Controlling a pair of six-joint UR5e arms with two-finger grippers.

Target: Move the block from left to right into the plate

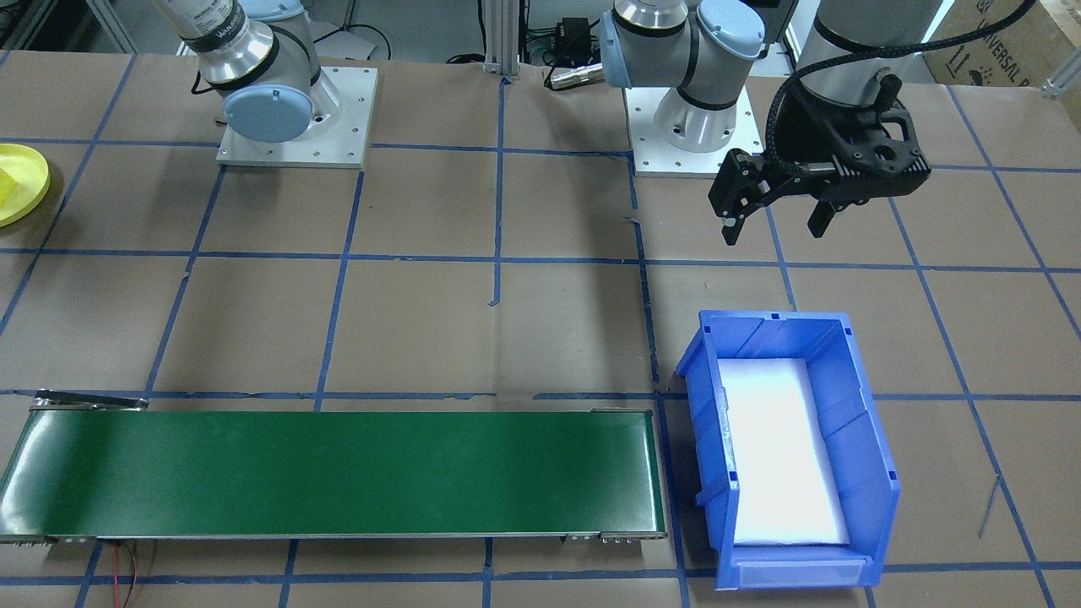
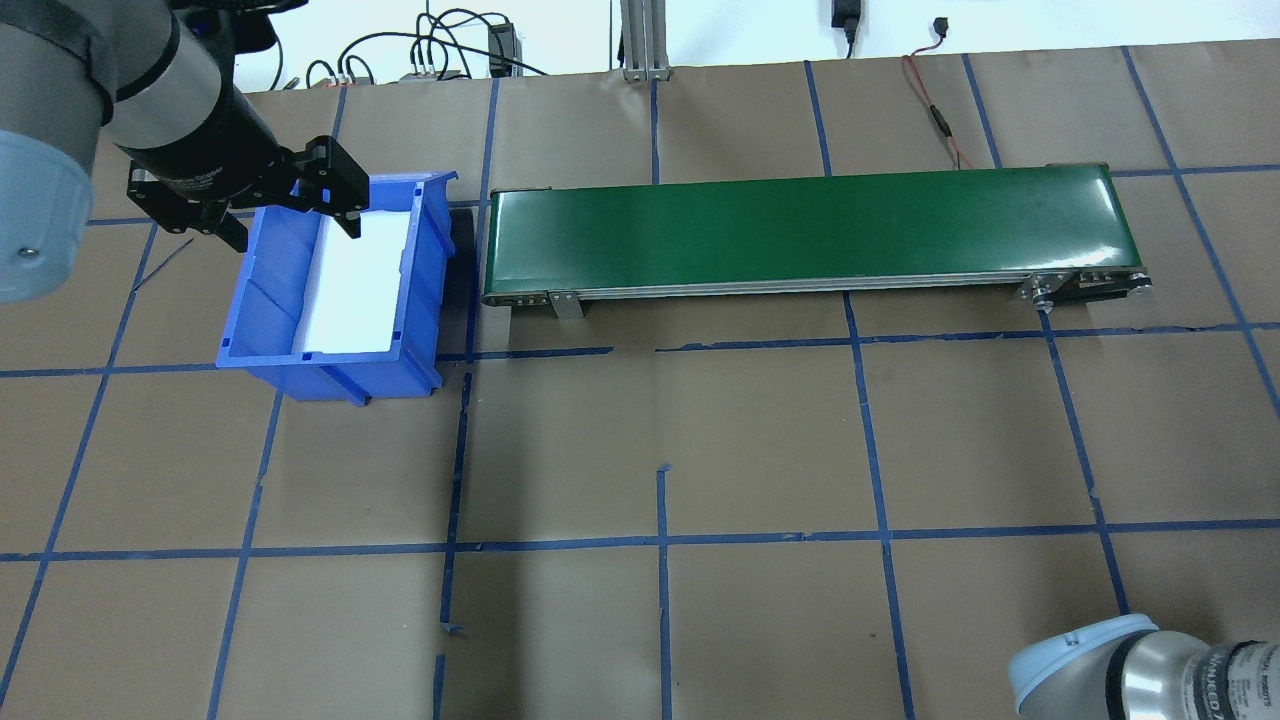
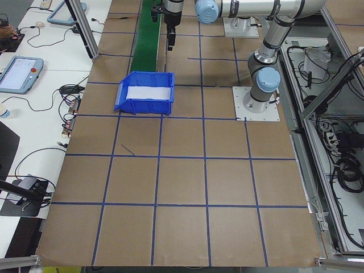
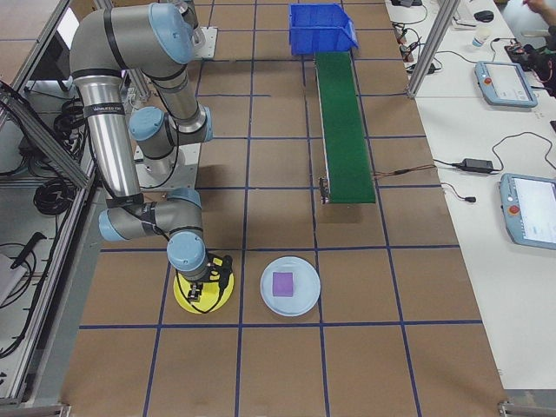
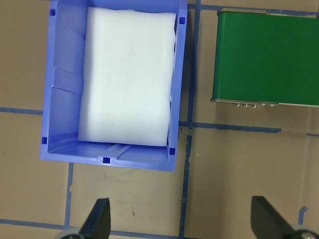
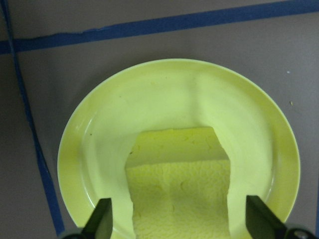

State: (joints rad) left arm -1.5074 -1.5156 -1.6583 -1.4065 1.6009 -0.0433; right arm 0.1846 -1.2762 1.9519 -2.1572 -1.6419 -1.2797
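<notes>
A pale yellow block [image 6: 179,199] lies flat in the round yellow plate [image 6: 174,94]. My right gripper [image 6: 180,221] hangs low over it, open, one finger on each side of the block and neither touching it. In the exterior right view this gripper [image 4: 205,291] sits right over the yellow plate [image 4: 184,300]. At the table's other end my left gripper [image 1: 773,230] is open and holds nothing. It hovers at the robot-side end of the blue bin [image 1: 870,439]. The plate [image 1: 21,181] shows at the front-facing view's left edge.
The blue bin [image 2: 265,300] holds only a white foam pad [image 5: 127,74]. A green conveyor belt [image 1: 338,473] runs from beside the bin towards the plate's end. A pale plate [image 4: 291,306] carrying a purple block [image 4: 283,283] sits beside the yellow plate.
</notes>
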